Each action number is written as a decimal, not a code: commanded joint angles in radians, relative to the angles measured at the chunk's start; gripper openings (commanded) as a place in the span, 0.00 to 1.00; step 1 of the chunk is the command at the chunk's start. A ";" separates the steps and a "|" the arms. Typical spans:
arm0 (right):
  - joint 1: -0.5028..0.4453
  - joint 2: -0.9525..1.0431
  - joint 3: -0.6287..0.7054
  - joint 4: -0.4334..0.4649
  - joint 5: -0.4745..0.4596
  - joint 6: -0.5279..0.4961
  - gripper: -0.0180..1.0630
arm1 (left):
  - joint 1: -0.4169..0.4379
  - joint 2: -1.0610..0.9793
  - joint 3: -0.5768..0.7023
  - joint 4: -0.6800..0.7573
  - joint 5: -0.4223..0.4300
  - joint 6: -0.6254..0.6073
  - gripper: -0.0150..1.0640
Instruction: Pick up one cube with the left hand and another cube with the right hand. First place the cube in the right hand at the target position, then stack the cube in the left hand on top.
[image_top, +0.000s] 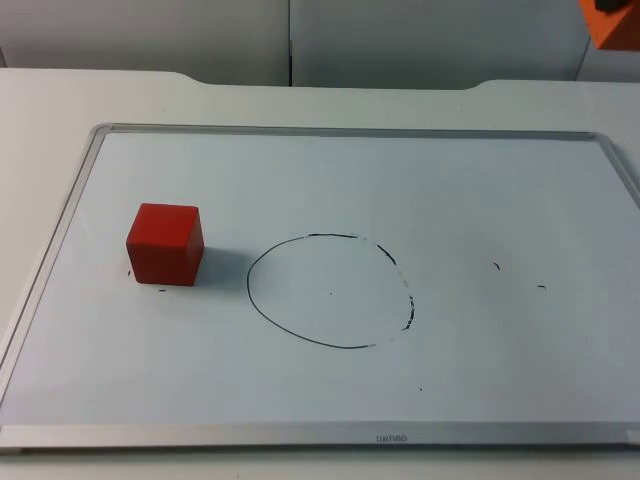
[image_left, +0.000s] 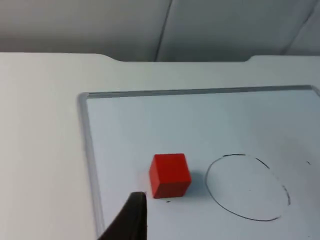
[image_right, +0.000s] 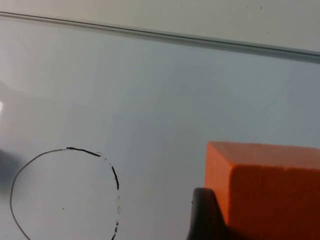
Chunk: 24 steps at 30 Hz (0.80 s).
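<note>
Orange and close against a black fingertip (image_right: 205, 215), the orange cube (image_right: 270, 190) sat in the right gripper's hold, lifted above the whiteboard (image_right: 165, 95); from the top view the same cube (image_top: 612, 22) hung high over the board's far right corner. Beneath it, off to one side, lay the hand-drawn black circle (image_right: 65, 192), unoccupied. On the whiteboard's left part the red cube (image_top: 165, 243) rested flat, just outside the circle (image_top: 330, 291). From the left wrist, one dark fingertip (image_left: 131, 220) stood near the red cube (image_left: 170, 175) without touching it; the left gripper stood open.
</note>
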 joint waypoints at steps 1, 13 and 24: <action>0.004 -0.012 -0.008 -0.010 0.001 -0.017 0.01 | -0.001 0.079 -0.003 -0.108 -0.042 0.100 0.98; 0.004 -0.014 -0.008 -0.028 -0.014 -0.038 0.01 | -0.012 0.557 -0.134 -0.429 -0.095 0.423 0.98; 0.004 -0.014 -0.008 -0.034 -0.036 -0.038 0.01 | -0.234 0.927 -0.444 -0.098 -0.156 0.173 0.98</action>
